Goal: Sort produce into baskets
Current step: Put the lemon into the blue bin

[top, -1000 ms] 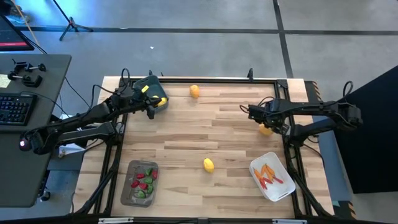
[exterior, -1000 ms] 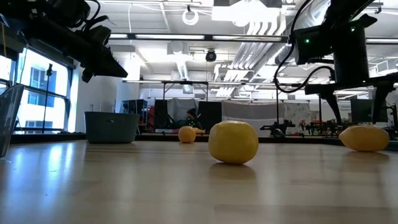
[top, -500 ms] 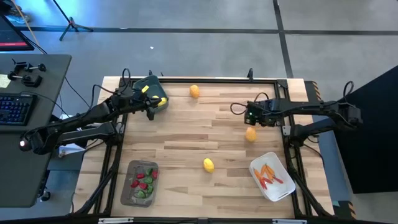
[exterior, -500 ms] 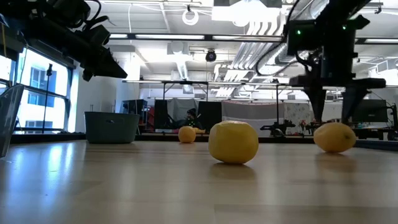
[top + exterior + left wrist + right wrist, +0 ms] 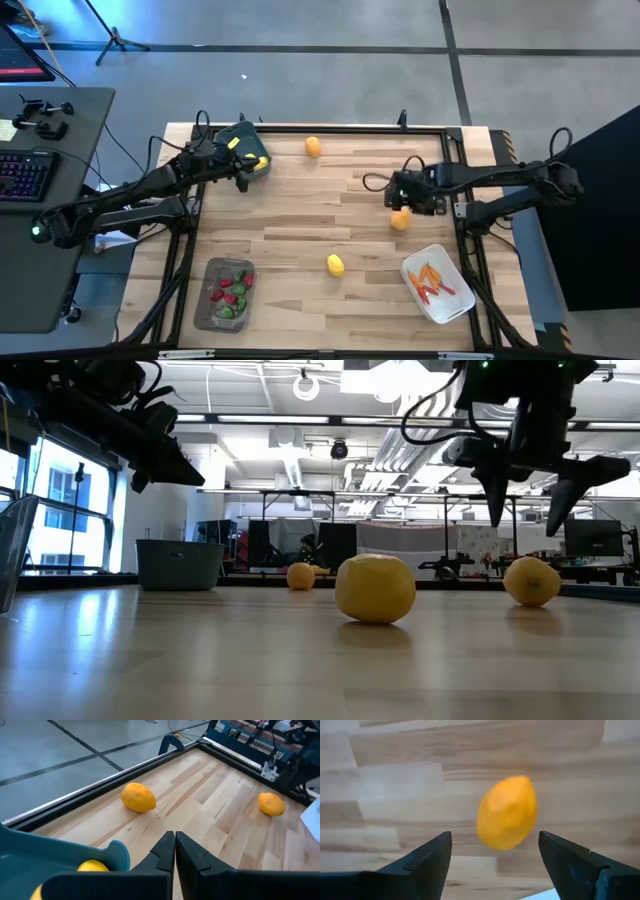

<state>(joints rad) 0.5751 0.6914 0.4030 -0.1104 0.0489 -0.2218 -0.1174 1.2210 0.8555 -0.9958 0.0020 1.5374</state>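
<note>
My right gripper point(image 5: 528, 515) hangs open, pointing down, just above a yellow lemon point(image 5: 530, 580) that rests on the table right of centre point(image 5: 400, 220). In the right wrist view the lemon point(image 5: 507, 812) lies beyond the two spread fingers, and nothing touches it. My left gripper point(image 5: 175, 845) is shut and empty, hovering over the rim of the blue-grey tub point(image 5: 240, 140) at the far left, which holds lemons point(image 5: 92, 866). Another lemon point(image 5: 335, 264) lies mid-table, and an orange-yellow one point(image 5: 313, 146) near the far edge.
A shallow grey tray point(image 5: 208, 310) with red and green pieces stands at the near left. A white tub point(image 5: 455, 305) with thin orange sticks stands at the near right. A black frame point(image 5: 330, 128) runs along the table's edges. Bare wood lies between the lemons.
My right gripper has moved toward the table's left, risen and rolled about its own pointing line. The lemon under it has rolled a short way toward the table's left and now lies still on the wood below the fingers.
</note>
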